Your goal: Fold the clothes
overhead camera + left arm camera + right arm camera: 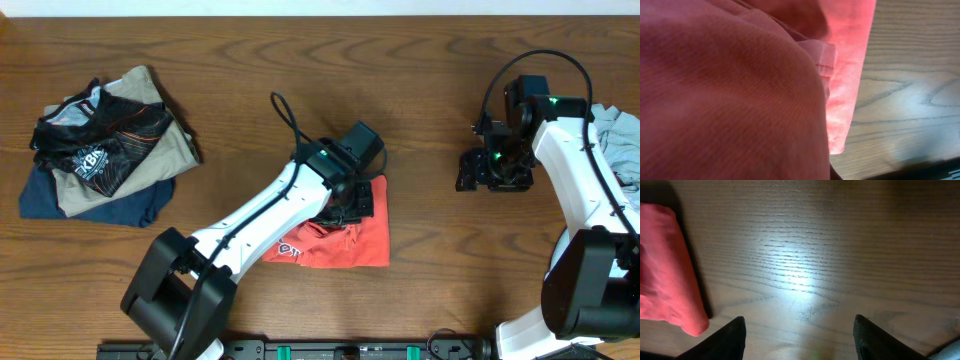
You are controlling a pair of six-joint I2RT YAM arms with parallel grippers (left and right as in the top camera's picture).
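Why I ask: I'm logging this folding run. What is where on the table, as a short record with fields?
red T-shirt: centre of the table, partly under the left gripper
left gripper: on the red T-shirt; grip cannot be told
right gripper: open, empty, over bare wood
grey-blue shirt: at the right edge
clothes pile: far left, dark and beige garments

The left arm point(270, 215) covers much of the coral-red T-shirt point(365, 238), hiding the left fingers and most of the print; only a scrap of logo shows at 7 o'clock. In the left wrist view, blurred red cloth fills much of the frame, so their grip cannot be told. The pale grey-blue shirt point(622, 140) is cut off at the worktop's 3 o'clock edge. The right fingers point(730, 340) show tips only. Lettering on the dark garment point(100, 145) is partly readable.
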